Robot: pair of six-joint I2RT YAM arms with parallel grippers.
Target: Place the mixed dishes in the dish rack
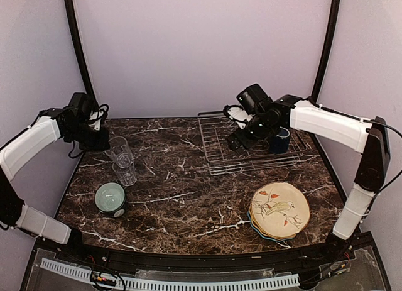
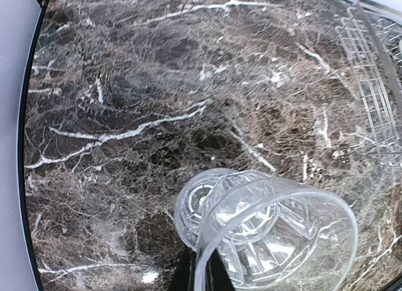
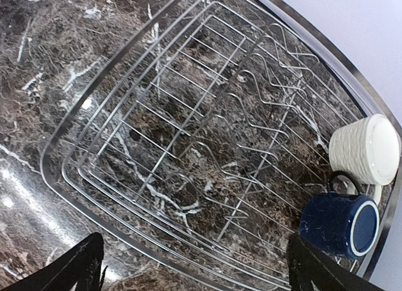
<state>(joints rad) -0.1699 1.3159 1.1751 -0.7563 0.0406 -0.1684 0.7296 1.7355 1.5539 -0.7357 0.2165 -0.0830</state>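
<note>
The left arm rises from the near left corner of the tabletop. Its elbow bends out past the left edge and its forearm reaches in toward the far left corner. The left gripper is closed, its fingers pinching the wall of a tumbler. The right arm stands up along the right edge and reaches left over the far right part, wrist tipped down. The right gripper hangs with its jaws spread wide, holding nothing.

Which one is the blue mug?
Look at the silver wire dish rack at the back right of the marble table. In its corner, two mugs sit side by side. The navy mug is the dark blue one with a handle; its neighbour, the cream mug, is pale and ribbed.
</note>
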